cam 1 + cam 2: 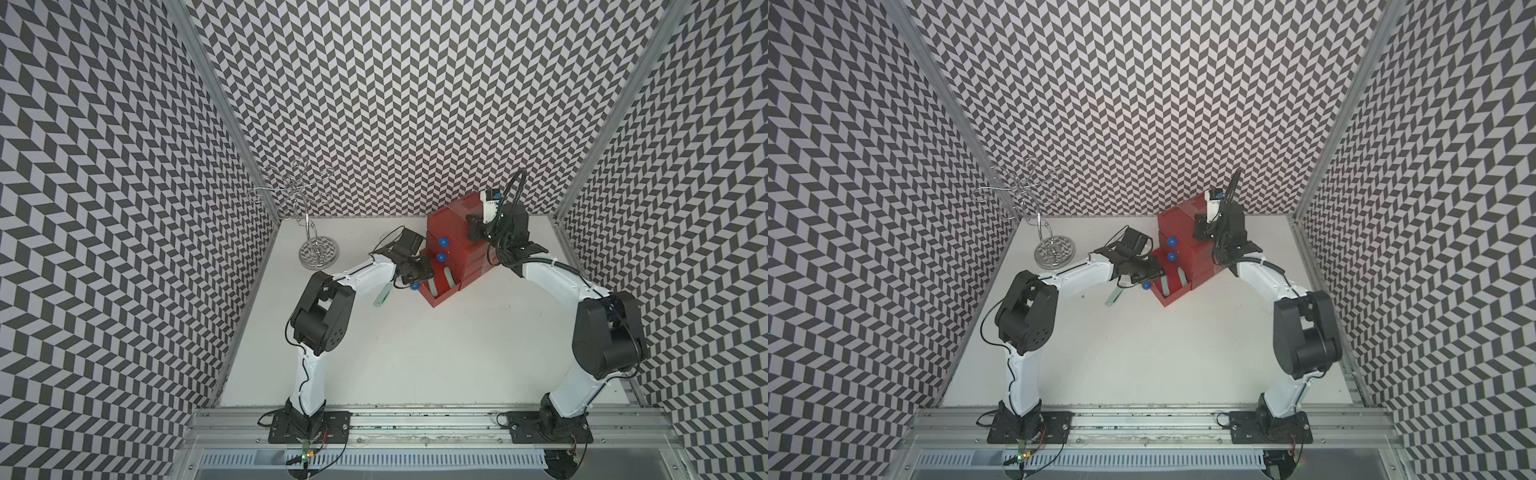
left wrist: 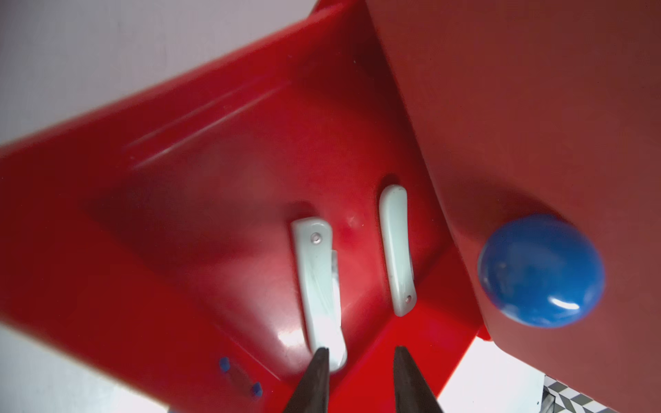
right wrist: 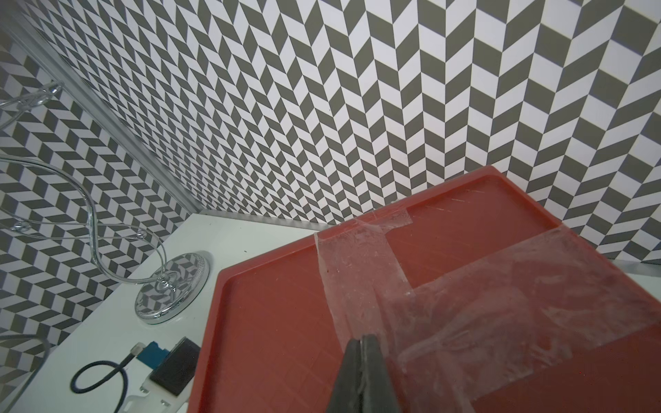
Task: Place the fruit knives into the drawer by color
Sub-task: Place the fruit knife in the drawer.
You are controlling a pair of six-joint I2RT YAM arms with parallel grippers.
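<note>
- left gripper point(image 2: 361, 349): jaws apart, nothing between them, red floor shows through the gap; it hangs over the front end of the pulled-out bottom drawer point(image 2: 200, 118)
- one fingertip point(image 2: 318, 361) overlaps the near end of a pale mint fruit knife point(image 2: 316, 282) lying flat on the drawer floor; can't tell if it touches
- second mint fruit knife point(image 2: 397, 250) lies just ahead of the other fingertip, roughly parallel to the first, not touching it
- blue ball knob point(image 2: 542, 270) of the drawer above is off to that same side of the gripper
- right gripper point(image 3: 362, 339): jaws pressed together, holding nothing, tips down on top of the red drawer box point(image 3: 279, 321), right beside strips of clear tape point(image 3: 357, 271)
- in both top views the box stands between the two grippers, bottom drawer out toward the left arm
- pale mint oblong piece point(image 1: 382, 296) lies on the white table point(image 1: 415, 353) under the left wrist, outside the drawer; too small to name for sure
- chrome wire stand point(image 1: 318, 252) is well apart from the left gripper, toward the back corner
</note>
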